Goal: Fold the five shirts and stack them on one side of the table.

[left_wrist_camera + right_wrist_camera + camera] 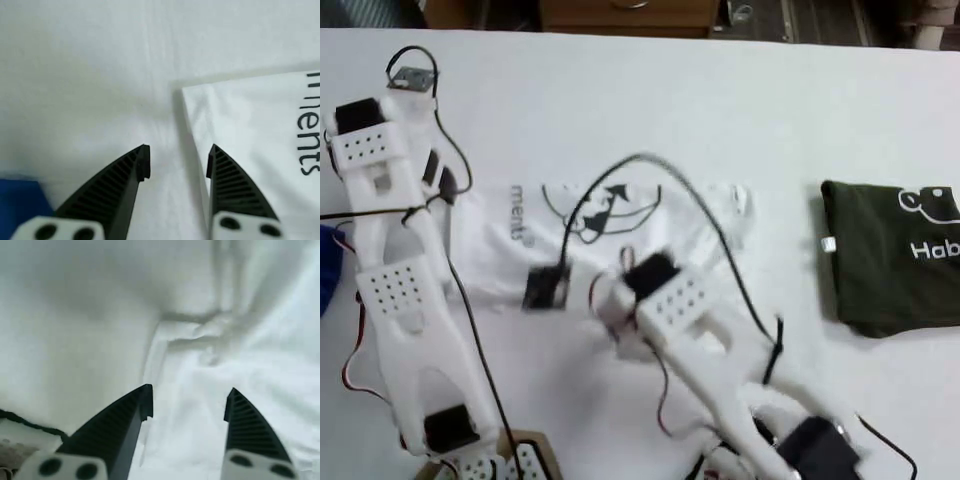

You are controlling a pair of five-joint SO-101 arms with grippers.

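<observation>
The white shirt (620, 215) lay spread near the middle of the bench (720, 90), print side up, with dark line art and a word across its chest. Its cloth was partly folded in, and the sleeve on the side toward the dark green shirt (880, 260) was rumpled. The green shirt sat folded, well apart from the white one, at the bench's edge, with pale lettering on top.

The left gripper (178, 160) hung over the white shirt's corner nearest the printed word. Its jaws stood well apart and held nothing: one finger (125, 180) was above bare bench just beside the shirt, the other (230, 180) above the shirt's edge. A blue cloth (20, 197) lay beyond that gripper, on the side away from the white shirt.

The right gripper (190, 400) hung over the white shirt's edge nearest the arms' bases, where a folded hem and some creases showed. Its jaws were also wide apart and empty, with one finger (120, 425) by the hem and the other (247, 425) above the cloth.
</observation>
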